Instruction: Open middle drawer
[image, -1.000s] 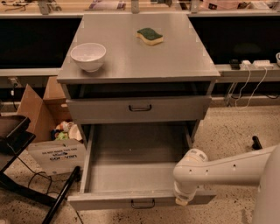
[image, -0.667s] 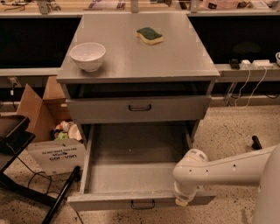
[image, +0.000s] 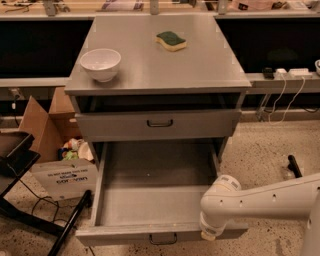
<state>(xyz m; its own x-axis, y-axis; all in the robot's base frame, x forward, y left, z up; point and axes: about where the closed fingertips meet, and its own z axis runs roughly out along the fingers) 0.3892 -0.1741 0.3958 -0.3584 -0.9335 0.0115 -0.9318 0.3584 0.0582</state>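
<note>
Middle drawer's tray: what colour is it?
The middle drawer is plain grey, best seen in the camera view; the gripper is at its front.

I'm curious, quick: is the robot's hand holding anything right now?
Gripper: cannot be told. It sits at the front right edge of the open middle drawer.

Wide grey metal middle drawer (image: 150, 200) stands pulled far out, lower centre; the robot's white gripper (image: 208, 233) meets its front panel, lower right.
</note>
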